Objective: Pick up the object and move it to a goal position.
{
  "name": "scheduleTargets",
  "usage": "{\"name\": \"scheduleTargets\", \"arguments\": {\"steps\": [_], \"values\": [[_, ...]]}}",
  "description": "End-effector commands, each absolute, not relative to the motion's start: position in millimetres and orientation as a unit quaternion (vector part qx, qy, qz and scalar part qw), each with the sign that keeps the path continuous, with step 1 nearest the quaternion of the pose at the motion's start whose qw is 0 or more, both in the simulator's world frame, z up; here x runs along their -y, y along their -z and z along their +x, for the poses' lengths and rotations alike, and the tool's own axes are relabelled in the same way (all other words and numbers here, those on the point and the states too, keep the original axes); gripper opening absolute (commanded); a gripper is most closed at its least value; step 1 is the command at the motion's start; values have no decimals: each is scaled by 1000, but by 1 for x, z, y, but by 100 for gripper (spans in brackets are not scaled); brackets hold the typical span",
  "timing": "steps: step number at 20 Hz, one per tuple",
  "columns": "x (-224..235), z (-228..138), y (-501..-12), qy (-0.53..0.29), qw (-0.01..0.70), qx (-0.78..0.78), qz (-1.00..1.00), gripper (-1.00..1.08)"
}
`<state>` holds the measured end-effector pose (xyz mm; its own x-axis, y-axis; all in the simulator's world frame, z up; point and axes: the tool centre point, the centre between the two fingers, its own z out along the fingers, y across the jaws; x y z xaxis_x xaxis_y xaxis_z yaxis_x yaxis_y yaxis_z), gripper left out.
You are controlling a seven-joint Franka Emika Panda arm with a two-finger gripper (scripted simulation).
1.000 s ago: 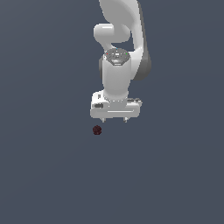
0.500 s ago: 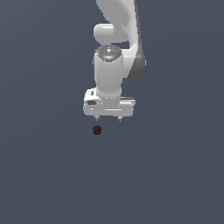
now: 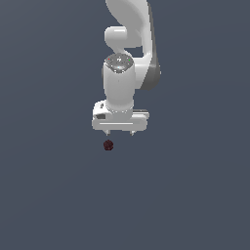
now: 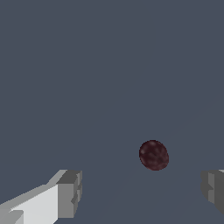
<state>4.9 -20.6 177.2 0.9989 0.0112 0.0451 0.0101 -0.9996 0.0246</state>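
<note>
Dark red speckled ball (image 3: 108,145): lies on the grey floor (image 3: 49,195), untouched, just below the white gripper (image 3: 119,133), toward the exterior view's left fingertip. Fingers (image 4: 68,193) spread apart, empty; the wrist view places the ball between them, off-centre.

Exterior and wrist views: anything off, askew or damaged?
Nothing stands out. The dark red ball lies intact on the plain grey surface, clear of the open gripper, whose fingers look undamaged.
</note>
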Motion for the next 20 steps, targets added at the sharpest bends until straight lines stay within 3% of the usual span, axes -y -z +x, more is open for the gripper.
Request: {"name": "scheduleTargets", "arguments": {"steps": [1, 20], "values": [[25, 4, -171, -21, 12, -15, 1000, 100], [78, -21, -90, -2, 2, -139, 990, 100]]}}
